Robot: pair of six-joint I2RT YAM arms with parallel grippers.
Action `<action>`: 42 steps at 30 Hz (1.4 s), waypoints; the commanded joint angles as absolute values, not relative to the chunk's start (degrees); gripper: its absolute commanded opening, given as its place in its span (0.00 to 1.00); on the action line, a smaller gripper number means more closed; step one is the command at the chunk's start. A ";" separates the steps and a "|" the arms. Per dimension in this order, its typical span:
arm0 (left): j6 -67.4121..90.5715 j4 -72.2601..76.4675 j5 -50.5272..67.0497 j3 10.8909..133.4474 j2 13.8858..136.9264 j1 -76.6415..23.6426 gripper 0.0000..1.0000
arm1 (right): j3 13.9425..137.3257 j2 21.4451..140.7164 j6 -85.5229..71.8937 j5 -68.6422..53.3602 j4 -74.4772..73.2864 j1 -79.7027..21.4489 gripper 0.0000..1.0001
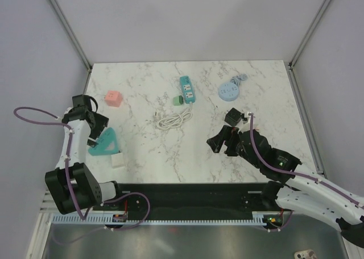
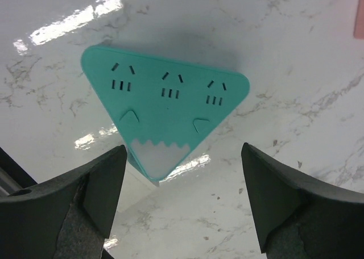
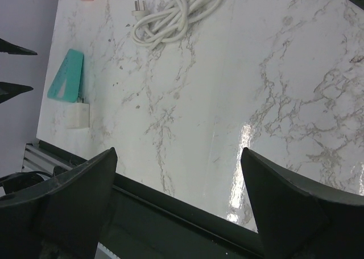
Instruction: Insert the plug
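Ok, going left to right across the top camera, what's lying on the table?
Triangle socket → white cable → blue disc. Left out, since they overlap those sideways: pink cube, green plug, teal strip, black cube.

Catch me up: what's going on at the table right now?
Nothing is plugged in yet. The left hand is open and poised above the teal triangular power strip, which lies flat with its sockets facing up, on the left side of the marble table. The right hand is also open and empty, over a bare stretch on the right. The coiled white cable lies mid-table, with its plug free and neither hand on it.
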State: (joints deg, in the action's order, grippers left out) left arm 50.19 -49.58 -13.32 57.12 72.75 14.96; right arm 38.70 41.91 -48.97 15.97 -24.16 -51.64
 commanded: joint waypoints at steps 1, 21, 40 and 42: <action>55.98 -46.59 -12.23 55.20 73.39 20.72 0.89 | 38.67 39.73 -49.83 15.56 -24.43 -51.59 0.98; 64.68 -38.23 -5.62 43.25 79.10 22.24 0.85 | 42.72 30.60 -46.14 18.20 -33.40 -51.59 0.98; 69.79 -38.23 -9.75 52.62 76.90 -6.23 0.78 | 43.59 29.27 -44.65 11.51 -33.49 -51.59 0.96; 70.74 -45.42 -13.35 55.79 76.38 -6.94 0.94 | 43.42 28.05 -44.82 11.43 -33.84 -51.59 0.97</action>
State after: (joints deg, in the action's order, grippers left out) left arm 70.67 -39.53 -7.62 49.43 77.30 -5.85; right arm 42.06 29.74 -45.58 12.86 -33.67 -51.62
